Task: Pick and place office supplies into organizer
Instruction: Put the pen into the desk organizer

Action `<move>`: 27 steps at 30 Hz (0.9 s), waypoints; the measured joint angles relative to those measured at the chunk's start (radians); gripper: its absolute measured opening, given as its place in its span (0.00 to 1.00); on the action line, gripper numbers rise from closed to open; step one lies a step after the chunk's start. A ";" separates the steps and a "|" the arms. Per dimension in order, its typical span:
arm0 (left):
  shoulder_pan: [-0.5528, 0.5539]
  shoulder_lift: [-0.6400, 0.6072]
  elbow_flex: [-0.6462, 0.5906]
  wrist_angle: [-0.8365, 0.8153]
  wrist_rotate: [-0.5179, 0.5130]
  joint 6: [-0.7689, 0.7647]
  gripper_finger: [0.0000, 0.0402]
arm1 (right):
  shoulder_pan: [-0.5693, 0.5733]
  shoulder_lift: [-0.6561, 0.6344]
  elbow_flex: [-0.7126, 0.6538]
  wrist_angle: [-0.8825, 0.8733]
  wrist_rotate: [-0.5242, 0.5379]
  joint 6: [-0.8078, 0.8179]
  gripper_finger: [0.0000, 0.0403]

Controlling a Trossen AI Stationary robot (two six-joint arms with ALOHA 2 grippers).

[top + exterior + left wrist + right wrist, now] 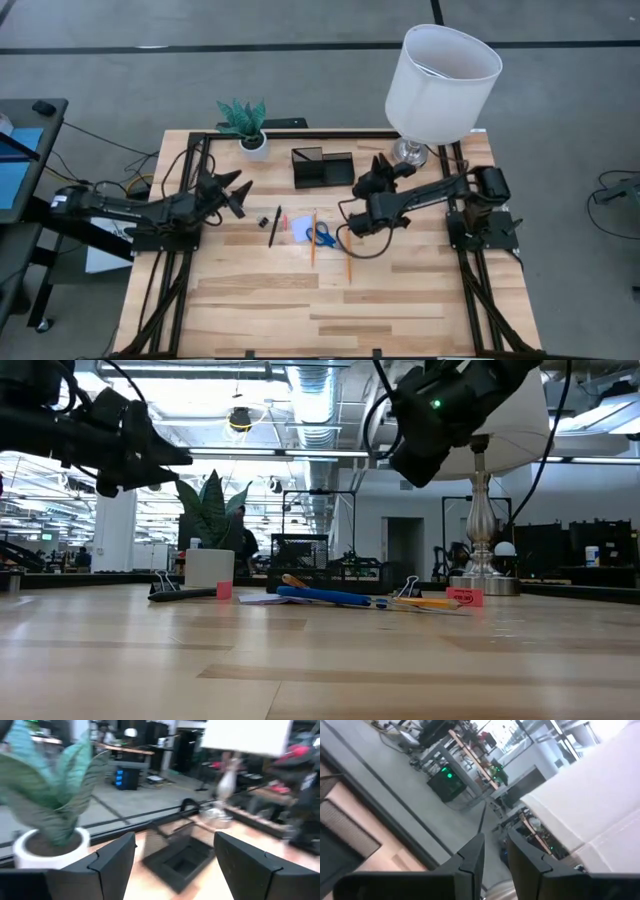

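lamp shade (pixel 443 82) leaves its own base in view.

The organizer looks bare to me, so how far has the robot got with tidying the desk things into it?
Barely started, it seems. The organizer shows nothing inside from above. Nothing is in hand: the left gripper is raised with fingers open and empty, and the right gripper hovers near the organizer holding nothing visible. Left to do: the scissors, black pen, pencils, note pad and binder clip lie on the table.

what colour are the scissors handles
Blue. The scissors lie by the pencils mid-table; the handles show best in the high view.
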 joint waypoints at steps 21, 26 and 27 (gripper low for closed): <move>-0.016 0.210 0.010 0.122 0.281 -0.111 0.66 | 0.239 -0.260 0.000 0.000 -0.003 -0.148 0.19; -0.018 0.223 0.105 -0.044 0.415 -0.161 0.66 | 0.356 -0.316 0.000 0.000 -0.056 -0.242 0.19; -0.021 0.235 0.133 -0.107 0.393 -0.171 0.66 | 0.375 -0.324 0.000 0.000 -0.059 -0.254 0.19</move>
